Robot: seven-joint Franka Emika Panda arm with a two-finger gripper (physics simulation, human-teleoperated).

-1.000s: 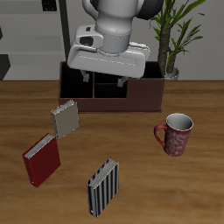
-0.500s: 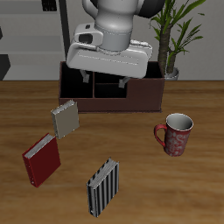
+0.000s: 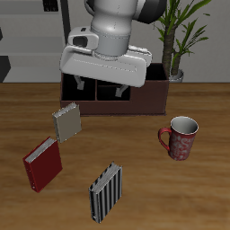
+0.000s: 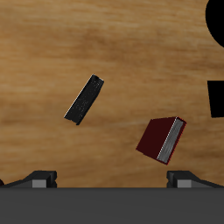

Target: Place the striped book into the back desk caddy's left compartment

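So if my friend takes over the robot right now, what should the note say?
Gripper: up high in front of the wide dark brown wooden desk caddy, holding nothing; whether its fingers are open is unclear.
Black and grey-white striped book: standing upright on the wooden table near the front edge, untouched.
Plain red book and small beige-grey book: standing farther back, not part of the job. A red patterned mug stands apart.
Done: nothing yet.
Left: go down to the striped book, grab it, carry it to the caddy and drop it in the left compartment.
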